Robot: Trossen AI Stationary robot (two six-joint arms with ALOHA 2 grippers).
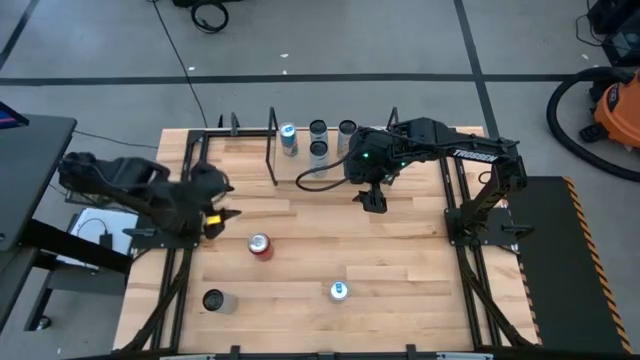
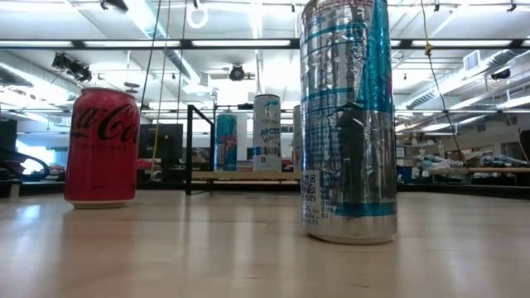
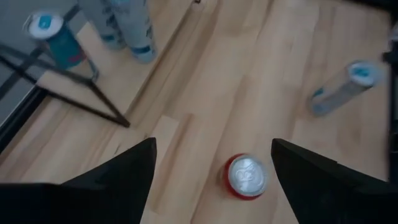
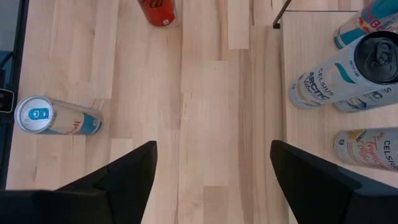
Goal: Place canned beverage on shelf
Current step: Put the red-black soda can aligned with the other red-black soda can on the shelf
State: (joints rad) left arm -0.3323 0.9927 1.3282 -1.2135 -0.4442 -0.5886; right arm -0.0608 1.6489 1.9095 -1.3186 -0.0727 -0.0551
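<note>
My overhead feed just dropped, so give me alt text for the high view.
Four cans stand on the shelf at the table's far edge, with the right gripper open just in front of them. The left gripper hangs open high above the table, short of the red can; two more cans, one blue-topped and one dark-topped, stand nearer.

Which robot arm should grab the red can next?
Probably the left. The left gripper hangs open high above the table, short of the red can, which shows between its fingers in the left wrist view. The right gripper, also open, sits farther off near the shelf.
</note>
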